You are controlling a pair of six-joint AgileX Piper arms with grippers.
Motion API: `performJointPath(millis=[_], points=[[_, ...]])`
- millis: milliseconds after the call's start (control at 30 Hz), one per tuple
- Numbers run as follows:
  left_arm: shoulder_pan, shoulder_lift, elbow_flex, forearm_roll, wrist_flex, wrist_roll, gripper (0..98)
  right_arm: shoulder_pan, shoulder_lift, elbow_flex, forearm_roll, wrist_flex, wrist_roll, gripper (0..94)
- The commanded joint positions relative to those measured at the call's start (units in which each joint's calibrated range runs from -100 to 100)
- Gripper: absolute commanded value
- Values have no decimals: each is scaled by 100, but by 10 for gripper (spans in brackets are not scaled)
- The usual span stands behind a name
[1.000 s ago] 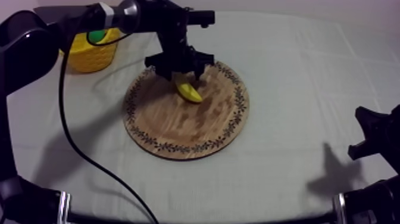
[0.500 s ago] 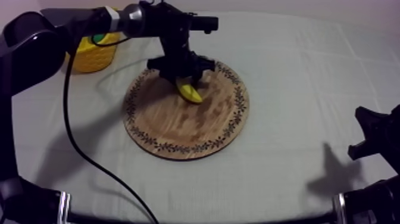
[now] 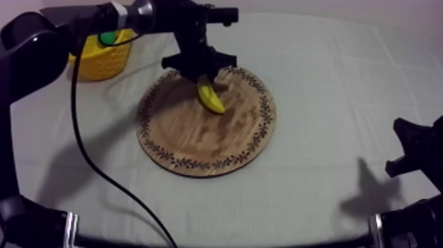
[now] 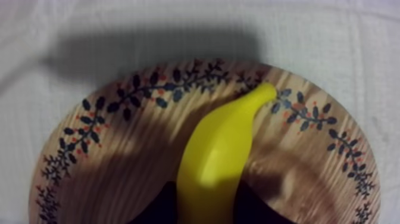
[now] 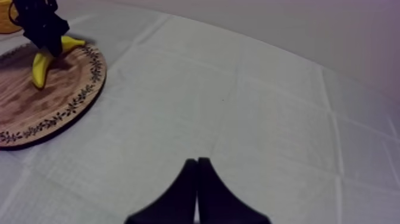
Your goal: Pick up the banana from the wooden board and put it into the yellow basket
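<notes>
The yellow banana (image 3: 211, 99) is on the far part of the round wooden board (image 3: 198, 142), lying flat. My left gripper (image 3: 203, 78) reaches in from the upper left and is closing on the banana. In the left wrist view the banana (image 4: 220, 149) runs out between my two black fingers (image 4: 159, 205), towards the board's patterned rim (image 4: 149, 89). The right wrist view has the banana (image 5: 40, 67) lying under that gripper, on the board (image 5: 53, 101). The yellow basket (image 3: 99, 61) stands at the far left. My right gripper (image 5: 197, 162) is shut on nothing.
Something green (image 3: 107, 38) lies in the basket. My right arm (image 3: 412, 148) rests low at the table's right edge. Bare cloth (image 3: 343, 86) stretches between the board and that arm.
My left gripper has closed further around the banana. The banana still lies on the board. The right arm has not moved.
</notes>
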Motion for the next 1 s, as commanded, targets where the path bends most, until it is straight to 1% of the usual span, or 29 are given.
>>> performJointPath(millis=[0, 167, 367, 533, 633, 767, 967], points=[[-18, -97, -10, 8, 4, -14, 308, 0, 0, -3, 0, -2, -1, 3], [-45, -355, 37, 19, 13, -43, 242, 0, 0, -3, 0, -2, -1, 3], [-102, -782, 271, 45, 93, -63, 218, 0, 0, -3, 0, -2, -1, 3], [-244, -1466, 533, 61, 78, -98, 198, 0, 0, -3, 0, -2, -1, 3], [-368, -1984, 733, 68, 65, -164, 185, 0, 0, -3, 0, -2, -1, 3], [-604, -2735, 1075, 91, 81, -284, 201, 0, 0, -3, 0, -2, -1, 3], [-1023, -3820, 1651, 134, 455, -463, 210, 0, 0, -3, 0, -2, -1, 3]])
